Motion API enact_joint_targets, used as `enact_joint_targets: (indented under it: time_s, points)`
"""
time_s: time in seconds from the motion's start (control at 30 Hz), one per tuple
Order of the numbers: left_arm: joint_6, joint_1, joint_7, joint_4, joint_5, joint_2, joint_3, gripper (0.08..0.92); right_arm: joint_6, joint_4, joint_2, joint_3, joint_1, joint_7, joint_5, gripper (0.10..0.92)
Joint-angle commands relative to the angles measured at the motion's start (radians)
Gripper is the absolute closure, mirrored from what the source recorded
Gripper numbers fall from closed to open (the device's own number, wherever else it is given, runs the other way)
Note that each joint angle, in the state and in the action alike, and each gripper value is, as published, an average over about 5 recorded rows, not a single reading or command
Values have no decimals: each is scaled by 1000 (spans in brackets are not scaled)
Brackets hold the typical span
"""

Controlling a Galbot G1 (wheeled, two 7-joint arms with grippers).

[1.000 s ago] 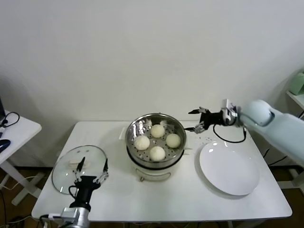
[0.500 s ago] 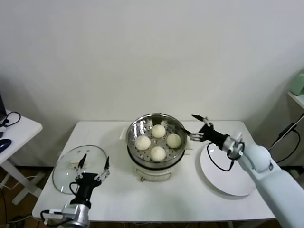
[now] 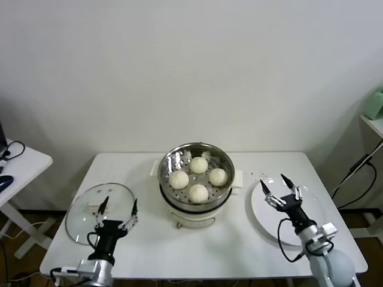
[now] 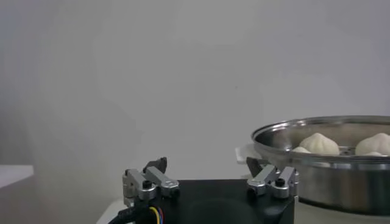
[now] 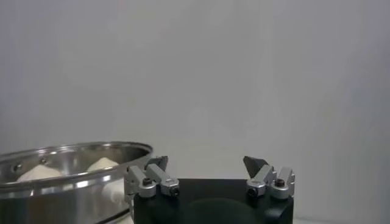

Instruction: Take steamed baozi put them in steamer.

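Note:
The steamer point(image 3: 170, 160), a shiny steel pot on a cream-white base, stands at the table's middle. Four cream-white baozi lie on its perforated tray: one at the back point(image 3: 198, 164), one at the left point(image 3: 178, 179), one at the right point(image 3: 218, 176), one at the front point(image 3: 198, 192). My right gripper point(image 3: 280, 189) is open and empty over the white plate point(image 3: 305, 228), right of the steamer. My left gripper point(image 3: 117, 208) is open and empty at the front left, by the glass lid point(image 3: 84, 216). The steamer rim shows in the left wrist view point(image 4: 317, 131) and the right wrist view point(image 5: 73, 152).
The flat white plate lies empty at the right. The glass lid with a pale handle lies flat at the left. A small side table point(image 3: 18, 161) stands off the left edge. The wall is close behind the table.
My right arm has drawn back from beside the steamer's right rim to well above the plate at the front right. The gripper stayed open and empty. The left arm has not moved.

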Motion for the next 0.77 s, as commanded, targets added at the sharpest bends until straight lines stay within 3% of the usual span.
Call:
enact_joint_targets:
  time_s: [0.03,0.53,0.77]
  points:
    - [4,1,15,6,5,-7,-4,177,56,32,129,124,-140,32,14,203]
    - [15,-20,83,36,37,-2,-21,177,23,-6,42,2,-22,38,23,203]
    - [1,-44,26,58,22,-15,-35,177,27,-21,30,-32,5,41,35,203]
